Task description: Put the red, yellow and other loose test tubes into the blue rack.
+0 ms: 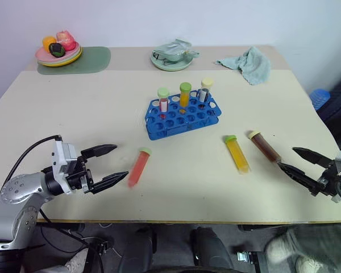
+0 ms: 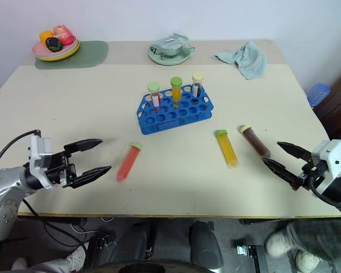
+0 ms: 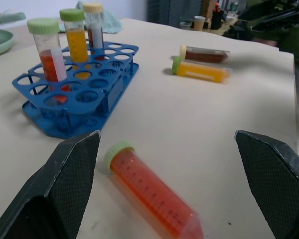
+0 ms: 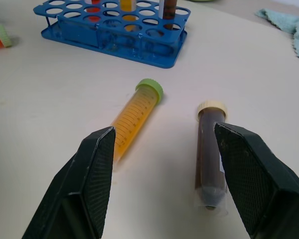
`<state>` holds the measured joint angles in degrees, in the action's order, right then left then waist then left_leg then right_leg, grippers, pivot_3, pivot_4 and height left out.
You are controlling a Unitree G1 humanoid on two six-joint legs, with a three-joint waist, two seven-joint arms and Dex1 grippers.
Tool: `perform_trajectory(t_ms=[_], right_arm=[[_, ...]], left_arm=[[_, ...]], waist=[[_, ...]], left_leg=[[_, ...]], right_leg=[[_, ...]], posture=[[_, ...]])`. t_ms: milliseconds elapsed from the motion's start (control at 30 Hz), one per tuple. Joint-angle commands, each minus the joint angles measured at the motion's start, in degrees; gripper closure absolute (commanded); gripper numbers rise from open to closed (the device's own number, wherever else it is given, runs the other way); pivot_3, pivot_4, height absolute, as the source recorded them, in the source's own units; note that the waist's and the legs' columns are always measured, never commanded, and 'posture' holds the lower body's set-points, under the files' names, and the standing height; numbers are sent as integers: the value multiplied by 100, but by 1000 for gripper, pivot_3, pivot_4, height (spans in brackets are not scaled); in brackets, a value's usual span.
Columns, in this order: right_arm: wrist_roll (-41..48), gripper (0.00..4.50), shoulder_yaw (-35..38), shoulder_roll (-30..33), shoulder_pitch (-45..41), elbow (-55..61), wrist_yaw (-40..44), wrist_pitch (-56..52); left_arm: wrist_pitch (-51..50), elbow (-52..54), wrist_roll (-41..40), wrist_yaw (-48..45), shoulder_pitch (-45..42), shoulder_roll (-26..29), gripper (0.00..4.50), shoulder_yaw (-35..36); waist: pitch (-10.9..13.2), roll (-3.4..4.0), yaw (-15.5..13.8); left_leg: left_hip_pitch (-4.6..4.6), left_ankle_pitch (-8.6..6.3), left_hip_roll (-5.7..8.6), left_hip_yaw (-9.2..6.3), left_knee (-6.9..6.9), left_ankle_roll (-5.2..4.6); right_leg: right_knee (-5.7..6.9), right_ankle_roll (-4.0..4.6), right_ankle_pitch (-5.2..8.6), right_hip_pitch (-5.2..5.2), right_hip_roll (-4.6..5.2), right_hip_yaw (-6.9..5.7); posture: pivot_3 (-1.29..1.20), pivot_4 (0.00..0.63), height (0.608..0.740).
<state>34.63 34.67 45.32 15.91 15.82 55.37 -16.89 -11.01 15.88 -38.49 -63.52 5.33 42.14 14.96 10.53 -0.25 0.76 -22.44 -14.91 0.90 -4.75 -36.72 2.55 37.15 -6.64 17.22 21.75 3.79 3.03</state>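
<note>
The blue rack (image 1: 182,116) stands mid-table with three capped tubes upright in its back row. A red tube (image 1: 138,166) with a pale green cap lies flat in front of the rack to the left. Just left of that tube my left gripper (image 1: 109,164) is open and empty, its fingers pointing at it. A yellow tube (image 1: 237,153) with a green cap and a dark brown tube (image 1: 265,146) with a cream cap lie side by side to the right. My right gripper (image 1: 295,160) is open and empty, close to the brown tube's tip.
A plate of toy food (image 1: 59,50) on a green mat sits at the far left corner. A pale green dish (image 1: 171,57) holding a bowl with a folded cloth on it is at the back centre, and a teal cloth (image 1: 249,63) lies at the back right.
</note>
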Motion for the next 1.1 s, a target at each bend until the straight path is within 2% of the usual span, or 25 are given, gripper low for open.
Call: perform_trajectory(t_ms=[33, 667, 833, 900, 1100], right_arm=[[100, 1299, 156, 112, -72, 219, -22, -77], [95, 1299, -36, 180, -395, 116, 119, -331], [206, 1299, -127, 469, -594, 124, -7, -1046], [177, 1299, -302, 778, -824, 116, -192, -1599], [-165, 1299, -1384, 1591, -2397, -610, -494, -2673]], left_arm=[[-4, 141, -29, -15, 62, 61, 66, 215], [-497, 508, -318, -37, 22, 76, 66, 188], [-515, 391, -448, -549, -208, 246, 66, 97], [-479, 373, -385, -796, -308, 333, 66, -20], [-439, 539, -141, -970, -580, 312, 66, -491]], waist=[[0, 0, -4], [1, -1, -3], [2, 0, -4], [3, 3, 11], [8, 8, 15]], left_leg=[[0, 0, 0, 0, 0, 0], [0, 0, 0, 1, 0, 0], [-1, 0, 0, 1, 0, 0], [0, 0, 1, 3, 0, 0], [-2, 0, -1, 9, 1, -1]], right_leg=[[0, 0, 0, 0, 0, 0], [-2, -4, -2, 0, 0, 0], [-2, -3, -2, 0, 0, 0], [-2, 7, 3, 0, 0, 0], [-4, 11, 5, 6, 0, 2]], posture=[[0, 150, 740], [0, 150, 740], [0, 150, 740], [0, 150, 740], [0, 150, 740]])
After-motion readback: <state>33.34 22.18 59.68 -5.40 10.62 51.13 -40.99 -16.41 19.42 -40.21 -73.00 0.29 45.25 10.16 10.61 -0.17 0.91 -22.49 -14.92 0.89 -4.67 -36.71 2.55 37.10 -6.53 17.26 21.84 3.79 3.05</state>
